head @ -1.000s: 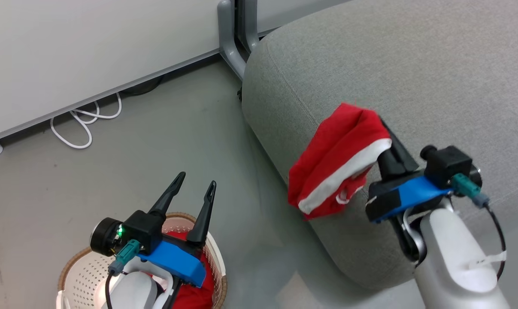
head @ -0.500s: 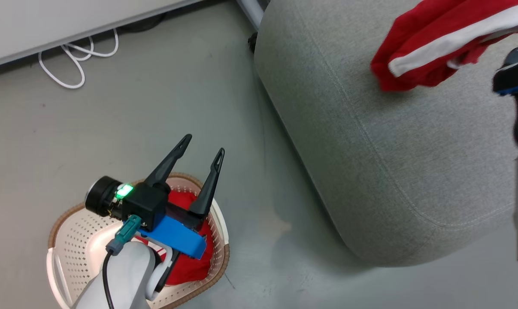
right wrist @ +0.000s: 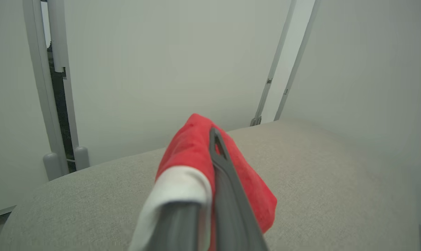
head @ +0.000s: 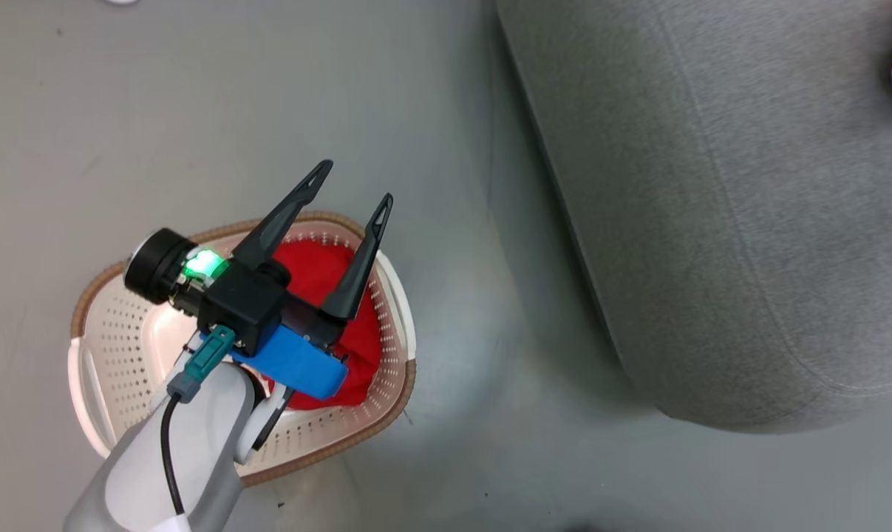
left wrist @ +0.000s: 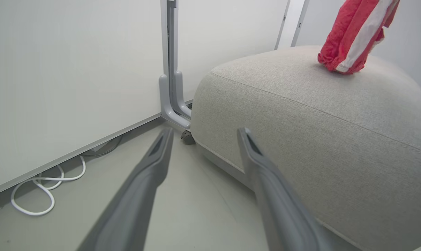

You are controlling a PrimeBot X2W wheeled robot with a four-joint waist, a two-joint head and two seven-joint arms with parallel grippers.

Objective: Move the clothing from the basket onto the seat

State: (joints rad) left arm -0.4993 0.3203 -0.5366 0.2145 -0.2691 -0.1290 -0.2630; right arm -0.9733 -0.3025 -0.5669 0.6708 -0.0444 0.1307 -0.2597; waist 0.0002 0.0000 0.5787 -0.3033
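Right hand (right wrist: 210, 146) is pressed shut, pinching one red garment (left wrist: 353, 38). I have brought it in from the sofa (left wrist: 318, 115) edge, and its hanging end now meets the seat top. I judge a release is next. Left hand (head: 355, 183) stays spread above the basket (head: 131, 347), with the second garment (head: 320, 270) still inside. The head camera has tipped down towards it. The sofa cloth is grey and woven. Round it are bare grey floor (head: 194, 111), white wall panels (left wrist: 74, 69) and a loose white cable (left wrist: 39, 195).

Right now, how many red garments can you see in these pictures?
2. One red garment hangs from the shut right hand, over the seat. The other garment lies in the basket, below the open left hand. More may be hidden under it.
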